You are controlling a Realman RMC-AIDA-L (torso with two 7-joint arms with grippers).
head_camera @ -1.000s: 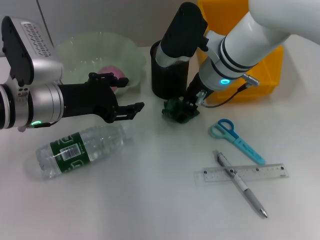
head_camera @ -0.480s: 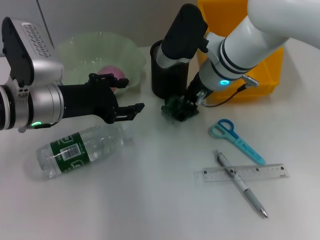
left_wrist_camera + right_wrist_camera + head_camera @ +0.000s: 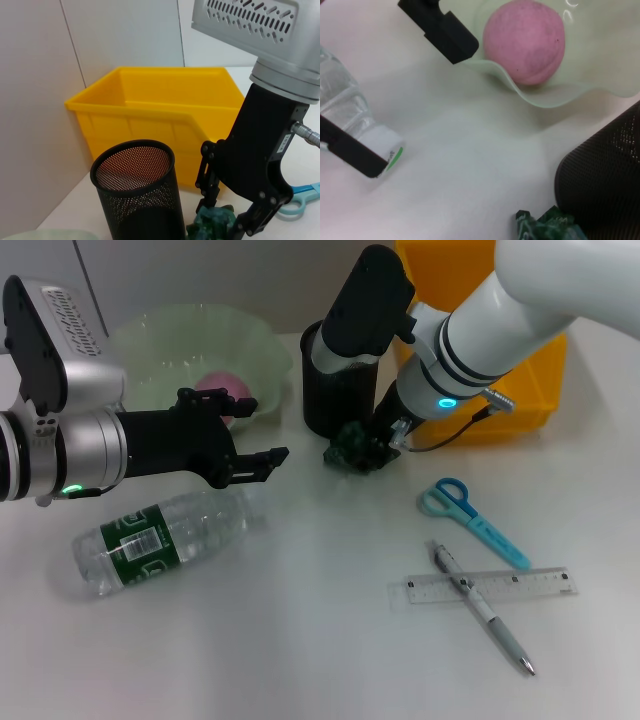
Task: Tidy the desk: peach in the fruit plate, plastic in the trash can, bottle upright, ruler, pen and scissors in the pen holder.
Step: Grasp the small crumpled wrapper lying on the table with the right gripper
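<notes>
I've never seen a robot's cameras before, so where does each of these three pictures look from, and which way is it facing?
Head view: from the head, down at the desk; both arms show, the left hand above the bottle.
Left wrist view: on the left arm, facing the yellow bin; the right hand shows.
Right wrist view: on the right arm, facing the peach; the left hand's fingers show.
All three share the pen holder and the green plastic.
</notes>
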